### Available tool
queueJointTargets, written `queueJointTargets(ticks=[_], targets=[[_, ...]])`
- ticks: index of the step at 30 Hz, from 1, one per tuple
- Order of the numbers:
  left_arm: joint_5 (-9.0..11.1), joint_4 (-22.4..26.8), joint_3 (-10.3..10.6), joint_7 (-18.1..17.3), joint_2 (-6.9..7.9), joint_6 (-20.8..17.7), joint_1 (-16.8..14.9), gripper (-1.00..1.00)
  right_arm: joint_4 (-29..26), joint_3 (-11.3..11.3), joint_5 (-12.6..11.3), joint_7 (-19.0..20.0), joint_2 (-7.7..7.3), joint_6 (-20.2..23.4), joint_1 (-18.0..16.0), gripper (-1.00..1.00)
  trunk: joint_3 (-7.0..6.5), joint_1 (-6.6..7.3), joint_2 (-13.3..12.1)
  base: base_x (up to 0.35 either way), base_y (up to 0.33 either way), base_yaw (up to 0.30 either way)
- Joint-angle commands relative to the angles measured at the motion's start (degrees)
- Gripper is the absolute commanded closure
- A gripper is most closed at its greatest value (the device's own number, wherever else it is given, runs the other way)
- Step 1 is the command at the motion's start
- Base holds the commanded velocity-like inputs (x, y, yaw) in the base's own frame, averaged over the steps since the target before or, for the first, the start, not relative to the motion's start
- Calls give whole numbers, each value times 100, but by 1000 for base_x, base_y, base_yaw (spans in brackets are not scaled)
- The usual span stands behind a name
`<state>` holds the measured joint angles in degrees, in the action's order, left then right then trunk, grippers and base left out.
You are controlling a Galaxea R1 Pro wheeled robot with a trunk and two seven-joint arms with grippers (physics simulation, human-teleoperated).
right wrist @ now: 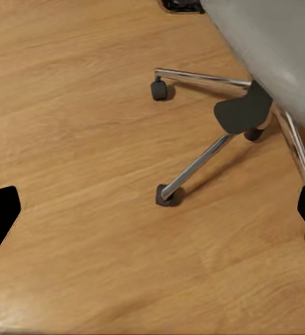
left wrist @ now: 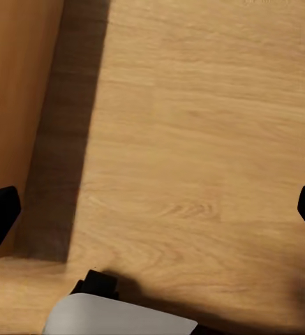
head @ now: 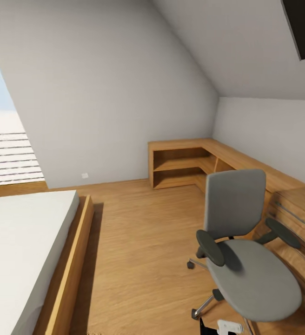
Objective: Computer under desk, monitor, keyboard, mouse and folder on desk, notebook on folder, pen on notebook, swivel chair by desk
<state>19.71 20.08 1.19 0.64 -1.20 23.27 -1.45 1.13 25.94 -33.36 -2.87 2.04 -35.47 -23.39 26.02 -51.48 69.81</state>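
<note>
swivel chair [head: 245, 251] right, bed [head: 27, 251] left, shelving [head: 189, 163] behind

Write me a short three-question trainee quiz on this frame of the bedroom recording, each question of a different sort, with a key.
1. True or false: a blue folder lies on the seat of the swivel chair.
2. Multiple choice: the low wooden shelving stands A) beside the bed, B) in the far corner under the sloped ceiling, C) in front of the window.
3. Fill in: in the right wrist view, the chair's chrome legs end in black ____ resting on the wooden floor.

Key: 1 false, the seat is bare; 2 B; 3 casters.
</note>
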Motion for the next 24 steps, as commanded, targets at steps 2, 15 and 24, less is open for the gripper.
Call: queueJointTargets(ticks=[2, 15, 24], targets=[[24, -4, 13, 7, -1, 19, -4, -100, 13, 50, -13, -30, 5, -20, -3, -100, 11, 0, 3, 0, 0, 264], [24, -12, 13, 7, -3, 19, -4, -100, 10, 53, -13, -30, 7, -44, 9, -100, 19, 0, 3, 0, 0, 198], [24, -16, 13, 7, -3, 19, -4, -100, 10, 52, -13, -30, -1, -51, 10, -100, 19, 0, 3, 0, 0, 13]])
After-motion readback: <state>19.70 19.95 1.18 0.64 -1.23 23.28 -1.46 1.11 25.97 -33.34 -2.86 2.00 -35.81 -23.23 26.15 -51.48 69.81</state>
